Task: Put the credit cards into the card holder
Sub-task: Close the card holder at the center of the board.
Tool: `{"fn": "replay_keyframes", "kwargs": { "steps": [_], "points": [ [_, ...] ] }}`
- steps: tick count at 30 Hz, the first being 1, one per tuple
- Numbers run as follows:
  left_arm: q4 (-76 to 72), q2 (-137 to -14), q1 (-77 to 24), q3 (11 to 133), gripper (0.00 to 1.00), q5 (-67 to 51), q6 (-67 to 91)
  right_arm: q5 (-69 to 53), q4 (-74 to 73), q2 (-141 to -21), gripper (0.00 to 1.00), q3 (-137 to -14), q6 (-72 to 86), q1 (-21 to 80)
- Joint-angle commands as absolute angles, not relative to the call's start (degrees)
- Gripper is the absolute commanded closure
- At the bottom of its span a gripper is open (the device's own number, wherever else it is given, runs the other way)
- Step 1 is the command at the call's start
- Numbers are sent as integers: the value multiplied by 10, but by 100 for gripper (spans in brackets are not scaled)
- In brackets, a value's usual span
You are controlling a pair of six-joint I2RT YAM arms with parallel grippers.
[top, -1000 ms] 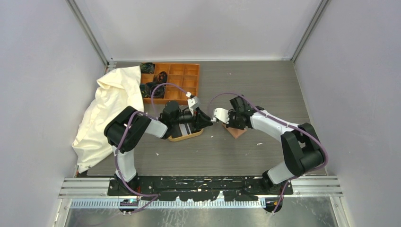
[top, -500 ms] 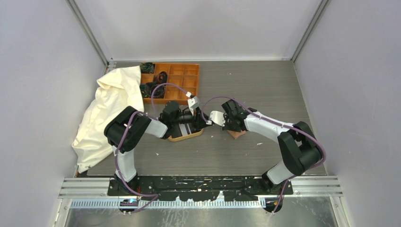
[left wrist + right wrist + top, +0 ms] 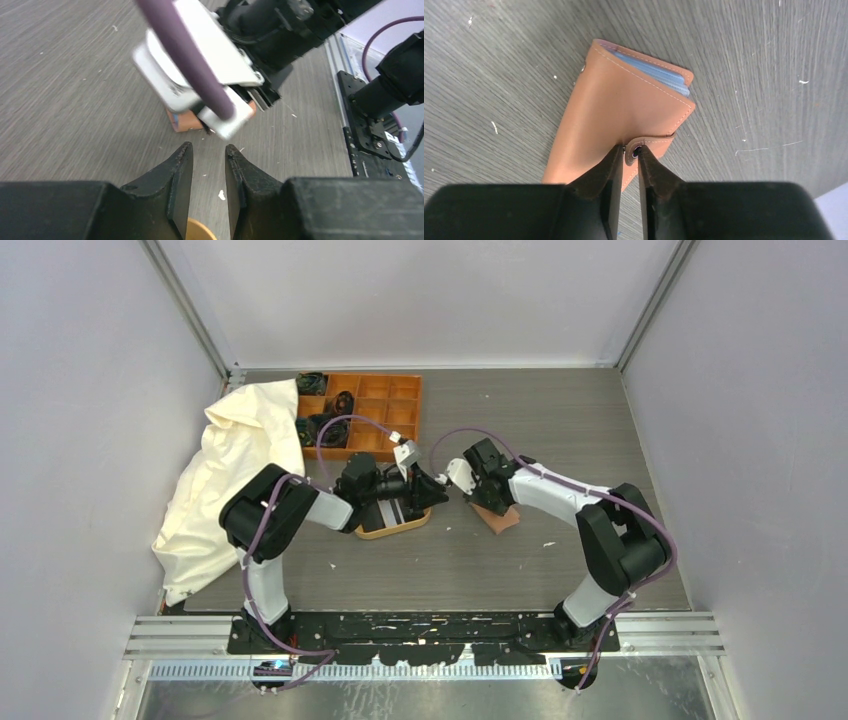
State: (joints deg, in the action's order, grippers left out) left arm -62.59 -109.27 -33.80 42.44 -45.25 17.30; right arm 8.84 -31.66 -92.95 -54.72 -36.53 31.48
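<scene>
- The top view is bright and evenly lit. The light falls from above and is diffuse, so the grey table (image 3: 600,420) shows no glare.
- Under both arms the shadows are short and soft.
- This view is sharp up to its corners.
- In the left wrist view, the purple cable (image 3: 185,55) and the white housing (image 3: 225,55) behind it are very close to the lens and blurred. The table grain at the left is clear.
- The fingers (image 3: 180,185) of the left gripper (image 3: 207,150) are dark, with little detail.
- In the right wrist view, the card holder (image 3: 619,105) is in good focus and its stitching is visible. A soft shadow lies along its right edge.
- The fingers (image 3: 599,195) of the right gripper (image 3: 631,152) are nearly black and a little soft at the bottom edge.
</scene>
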Motion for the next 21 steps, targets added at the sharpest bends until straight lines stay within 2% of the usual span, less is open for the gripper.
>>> {"fn": "replay_keyframes", "kwargs": {
  "steps": [1,6,14,21],
  "points": [
    [-677,-1084,-346,425,69,-476,178,10,-371,-955,74,-540,-307,285],
    [-677,-1084,-346,426,69,-476,178,-64,-378,-926,67,-571,-294,240],
    [-677,-1086,-346,428,69,-480,179,-179,-399,-873,46,-618,-289,178],
    [-708,-1101,-363,431,69,-509,169,-276,-422,-849,44,-653,-291,116]
  ]
}}
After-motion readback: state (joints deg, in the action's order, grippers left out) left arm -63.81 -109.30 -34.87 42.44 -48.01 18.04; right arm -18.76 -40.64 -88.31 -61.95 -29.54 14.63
